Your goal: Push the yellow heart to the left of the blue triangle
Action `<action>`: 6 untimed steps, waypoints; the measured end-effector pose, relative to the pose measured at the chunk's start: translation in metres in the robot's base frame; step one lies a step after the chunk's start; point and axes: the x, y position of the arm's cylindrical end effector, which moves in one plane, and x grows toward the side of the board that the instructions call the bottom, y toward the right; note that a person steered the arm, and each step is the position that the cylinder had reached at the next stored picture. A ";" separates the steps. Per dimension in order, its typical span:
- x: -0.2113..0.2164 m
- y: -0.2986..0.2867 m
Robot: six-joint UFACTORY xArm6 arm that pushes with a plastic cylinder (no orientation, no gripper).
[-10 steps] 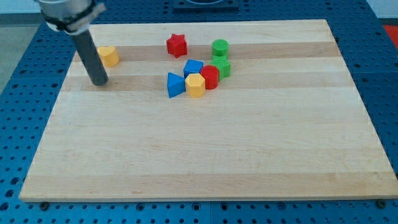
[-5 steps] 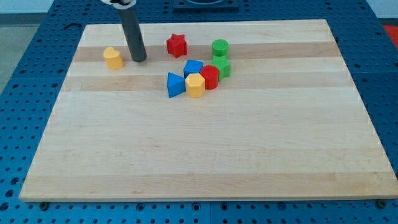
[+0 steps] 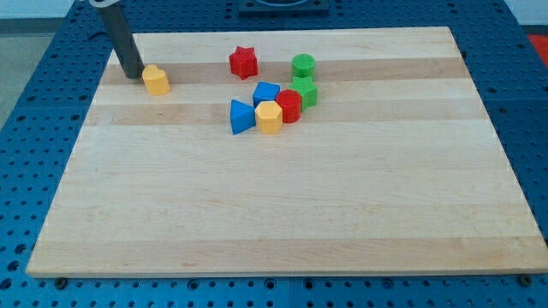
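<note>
The yellow heart [image 3: 156, 79] lies near the board's upper left. My tip [image 3: 134, 74] stands just left of it and slightly above, close to touching it. The blue triangle [image 3: 241, 116] lies near the middle of the board's upper half, well right of the heart. A yellow hexagon block [image 3: 269, 117] touches the triangle's right side.
A blue block [image 3: 266, 91], a red round block [image 3: 288, 106] and a green block [image 3: 306, 92] cluster with the triangle. A red star [image 3: 243, 62] and a green cylinder [image 3: 303, 66] sit above them. The wooden board [image 3: 282, 214] lies on a blue pegboard.
My tip went from the heart's lower left to its right side, then to its upper left. The heart sits about where it was; the other blocks have not moved.
</note>
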 end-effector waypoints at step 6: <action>0.048 0.067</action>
